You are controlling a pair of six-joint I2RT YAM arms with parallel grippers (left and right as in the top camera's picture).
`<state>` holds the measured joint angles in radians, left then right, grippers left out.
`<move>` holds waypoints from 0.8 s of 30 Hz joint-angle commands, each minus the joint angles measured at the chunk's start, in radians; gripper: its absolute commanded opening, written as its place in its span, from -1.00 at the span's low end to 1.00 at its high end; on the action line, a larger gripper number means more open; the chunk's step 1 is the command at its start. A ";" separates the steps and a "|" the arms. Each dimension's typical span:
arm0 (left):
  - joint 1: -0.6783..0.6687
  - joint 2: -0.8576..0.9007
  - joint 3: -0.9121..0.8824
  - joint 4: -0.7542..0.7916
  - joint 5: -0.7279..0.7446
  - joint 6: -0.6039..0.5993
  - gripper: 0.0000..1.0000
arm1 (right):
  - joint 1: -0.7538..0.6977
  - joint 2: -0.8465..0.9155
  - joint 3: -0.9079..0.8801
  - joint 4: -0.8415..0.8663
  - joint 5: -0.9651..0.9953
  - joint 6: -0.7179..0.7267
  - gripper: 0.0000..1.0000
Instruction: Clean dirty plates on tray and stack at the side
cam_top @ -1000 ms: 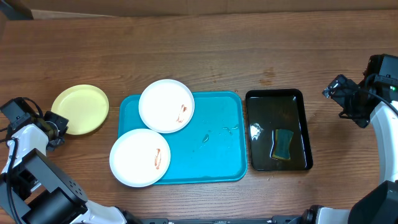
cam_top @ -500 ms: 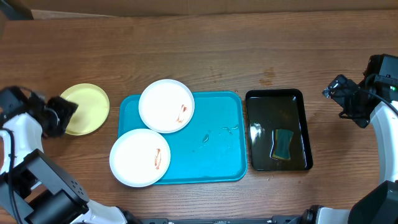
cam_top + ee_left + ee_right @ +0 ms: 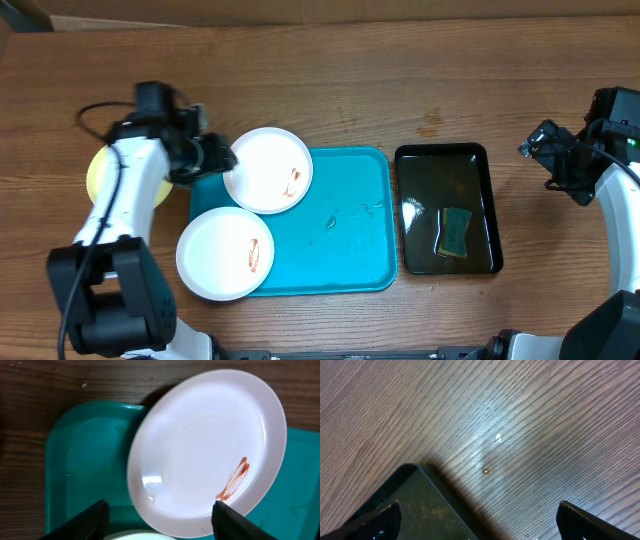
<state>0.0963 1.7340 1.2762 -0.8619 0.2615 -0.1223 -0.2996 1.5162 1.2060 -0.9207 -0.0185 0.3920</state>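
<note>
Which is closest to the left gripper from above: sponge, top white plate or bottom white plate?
1. Top white plate, just beside the left gripper.
2. Bottom white plate, lower left.
3. Sponge, far right in the black tray.

Left gripper, right gripper — jaws apart

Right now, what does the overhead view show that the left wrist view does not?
Overhead only: the partly covered yellow plate, the black tray with its sponge, and the right gripper. Left wrist only: how wide its own fingers stand apart, open. Both: the smeared white plate on the turquoise tray, at the left gripper.
</note>
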 commanded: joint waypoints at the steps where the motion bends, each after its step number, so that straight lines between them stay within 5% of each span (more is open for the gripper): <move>1: -0.078 -0.005 0.007 -0.002 -0.197 0.048 0.33 | -0.002 -0.001 0.018 0.003 0.010 0.000 1.00; 9: -0.148 -0.005 0.003 0.049 -0.281 0.066 0.45 | -0.002 -0.001 0.018 0.003 0.010 0.000 1.00; 24: -0.147 -0.004 -0.092 0.177 -0.354 0.126 0.32 | -0.002 -0.001 0.018 0.003 0.010 0.000 1.00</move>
<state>-0.0521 1.7340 1.2243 -0.7006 -0.0673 -0.0181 -0.2996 1.5162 1.2060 -0.9203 -0.0185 0.3916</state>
